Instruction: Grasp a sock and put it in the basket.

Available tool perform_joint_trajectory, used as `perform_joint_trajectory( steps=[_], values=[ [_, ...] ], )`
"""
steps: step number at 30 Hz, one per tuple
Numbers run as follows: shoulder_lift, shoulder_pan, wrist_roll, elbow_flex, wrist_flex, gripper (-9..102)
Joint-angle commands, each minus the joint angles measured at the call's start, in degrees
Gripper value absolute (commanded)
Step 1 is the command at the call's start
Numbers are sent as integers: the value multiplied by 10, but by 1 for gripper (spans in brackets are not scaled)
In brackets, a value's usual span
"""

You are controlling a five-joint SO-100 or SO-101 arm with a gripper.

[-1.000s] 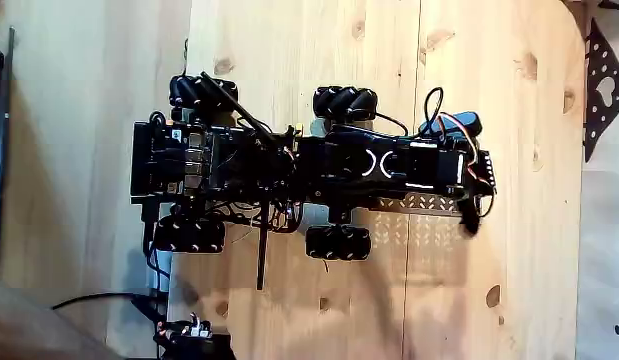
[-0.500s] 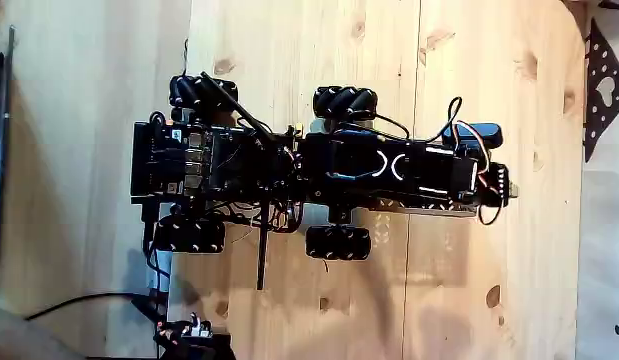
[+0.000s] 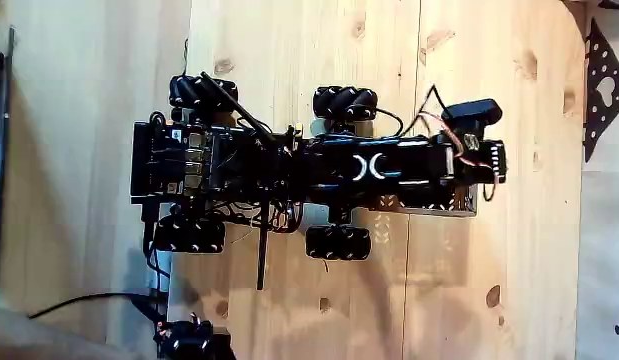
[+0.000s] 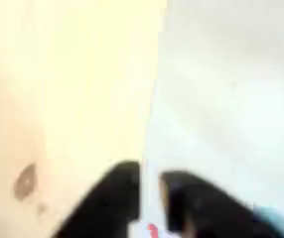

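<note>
My wrist view blurred: gripper (image 4: pixel 150 203) enters from bottom edge, two dark fingers (image 4: pixel 110 203) slightly apart, narrow gap, nothing visibly between them, pale surface beyond. Fixed view: arm (image 3: pixel 389 165) stretched rightward over basket (image 3: pixel 429 203), whose long axis runs left-right beside wheel (image 3: pixel 338 241). Can't make out sock. Dotted black sheet (image 3: pixel 601 85) at far right edge.

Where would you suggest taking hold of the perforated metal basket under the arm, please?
The basket is probably best pinched by its thin long wall on the lower side of the fixed view, coming from that side. The arm lies along its length and covers the rest, and a shallow sheet-metal rim suits a narrow pinch.
</note>
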Motion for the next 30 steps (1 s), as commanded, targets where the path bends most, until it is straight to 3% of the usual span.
perform_joint_trajectory(
  steps=[1, 4, 12, 17, 21, 30],
  values=[
    [102, 19, 16, 33, 25, 0],
    [229, 66, 4, 96, 66, 0],
    [238, 100, -29, 158, 88, 0],
    [240, 137, -76, 184, 174, 1],
    [244, 131, -76, 200, 167, 1],
    [241, 100, -47, 295, 61, 1]
  ],
)
